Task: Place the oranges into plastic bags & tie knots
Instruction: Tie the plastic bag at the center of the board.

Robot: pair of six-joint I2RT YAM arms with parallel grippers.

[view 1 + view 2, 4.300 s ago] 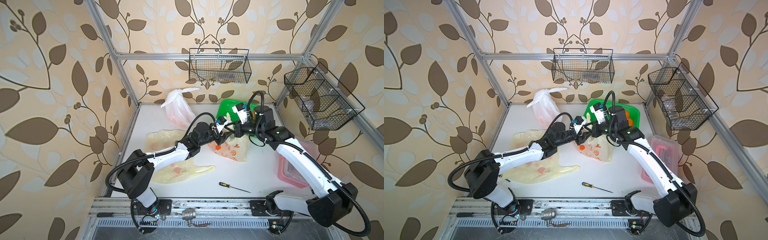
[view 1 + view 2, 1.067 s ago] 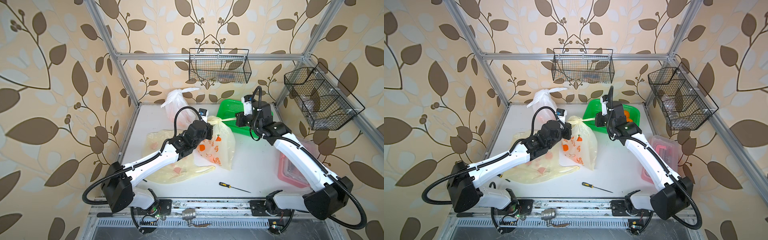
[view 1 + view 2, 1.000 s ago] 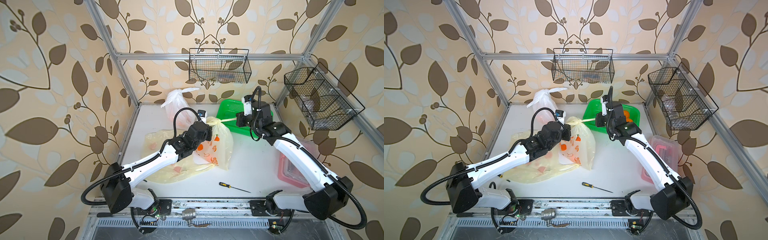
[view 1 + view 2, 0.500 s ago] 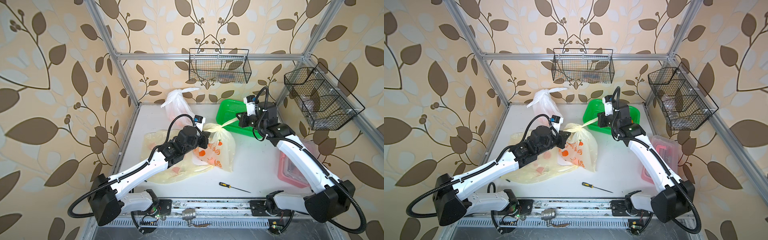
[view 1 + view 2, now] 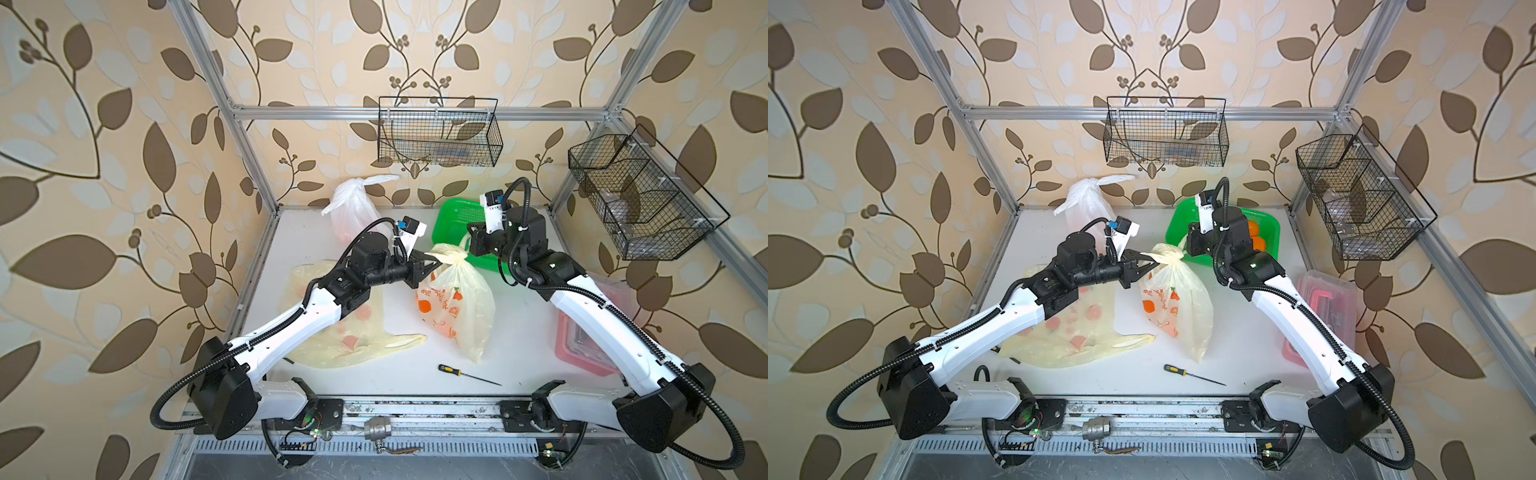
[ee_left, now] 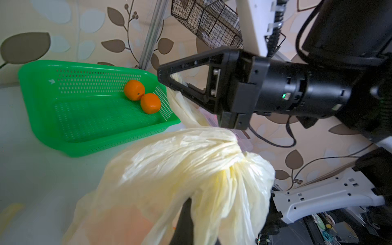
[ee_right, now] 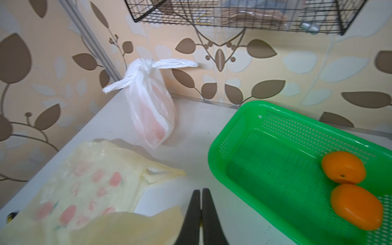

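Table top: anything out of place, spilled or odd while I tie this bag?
One thing: a screwdriver lies loose on the table near the front edge, just in front of the knotted yellow bag. Nothing looks spilled or torn.

Both top views look steeply down from high at the front onto the whole table (image 5: 523, 332), side by side and almost alike. The left wrist camera sits close against the yellow bag (image 6: 191, 161), facing the green basket (image 6: 89, 110). The right wrist camera looks low toward the back wall (image 7: 297, 63), sharing that basket and its two oranges (image 7: 343, 167).
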